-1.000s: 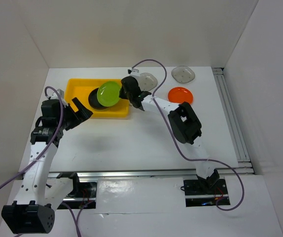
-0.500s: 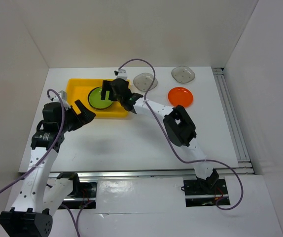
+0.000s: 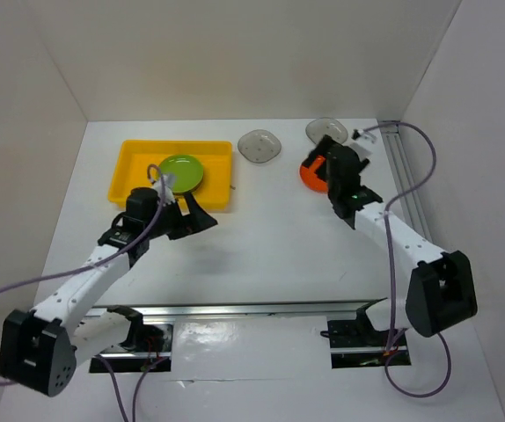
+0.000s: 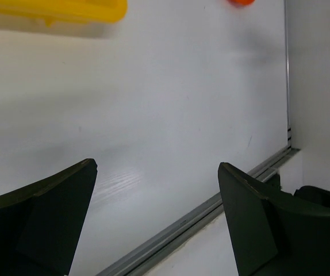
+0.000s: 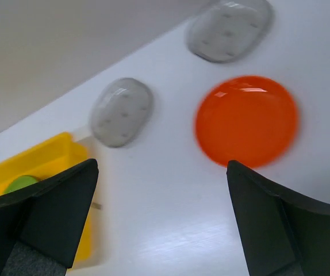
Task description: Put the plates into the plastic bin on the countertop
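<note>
L gripper (image 4: 156, 167): fingers wide, empty, over the flat white countertop (image 3: 261, 246) just near of the shallow yellow plastic bin (image 3: 129, 154) at 10 o'clock. R gripper (image 5: 162, 165): wide, empty, above the round orange plastic plate (image 5: 246, 121) at 1 o'clock. Step, prob.: reaching for it. Next: drop, pinch rim, carry level to bin, beside the round lime green plate (image 3: 180, 172). Far edge: grey rounded-square plate (image 5: 122, 111) at 12, its twin (image 5: 229, 29) at 1.

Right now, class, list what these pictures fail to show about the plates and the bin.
Top view: anything under the green plate in the yellow bin is covered by it.
Top view: the right pincer covers part of the orange plate.
Left wrist view: the top edge cuts off the bin and orange plate, leaving slivers.
</note>
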`<action>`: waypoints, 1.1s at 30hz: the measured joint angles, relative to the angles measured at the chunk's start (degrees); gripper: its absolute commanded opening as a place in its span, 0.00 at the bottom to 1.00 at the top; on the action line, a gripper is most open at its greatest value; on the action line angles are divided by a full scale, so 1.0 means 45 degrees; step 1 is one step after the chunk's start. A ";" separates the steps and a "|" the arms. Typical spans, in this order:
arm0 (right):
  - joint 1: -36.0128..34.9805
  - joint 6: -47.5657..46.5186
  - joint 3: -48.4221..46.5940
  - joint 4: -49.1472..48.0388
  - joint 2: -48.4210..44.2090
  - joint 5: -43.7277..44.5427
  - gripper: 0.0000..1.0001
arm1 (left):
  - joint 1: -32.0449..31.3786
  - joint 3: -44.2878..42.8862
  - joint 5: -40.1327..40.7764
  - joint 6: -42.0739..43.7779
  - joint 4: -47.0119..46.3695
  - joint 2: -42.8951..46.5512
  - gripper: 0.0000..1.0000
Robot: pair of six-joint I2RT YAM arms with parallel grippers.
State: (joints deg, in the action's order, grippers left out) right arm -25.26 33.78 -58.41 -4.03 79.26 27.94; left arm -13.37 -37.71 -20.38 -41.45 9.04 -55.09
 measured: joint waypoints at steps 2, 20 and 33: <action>0.1574 0.0262 0.1350 0.0049 -0.0568 -0.0476 1.00 | -0.0991 0.0073 0.0029 -0.0364 -0.0806 -0.1316 1.00; 0.5406 0.0811 0.3011 0.1477 -0.3696 -0.4056 0.99 | -0.4838 -1.0112 0.0816 -0.1282 -0.4129 -1.3255 1.00; 0.4430 0.0675 0.2589 0.4075 -0.8752 -0.4687 0.99 | -0.5260 -1.6446 0.1865 -0.2560 -0.4605 -1.9827 0.93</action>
State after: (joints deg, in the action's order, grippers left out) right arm -5.32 36.82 -46.76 14.31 39.88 6.85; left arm -37.04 -111.72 -11.99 -52.97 -11.68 -144.31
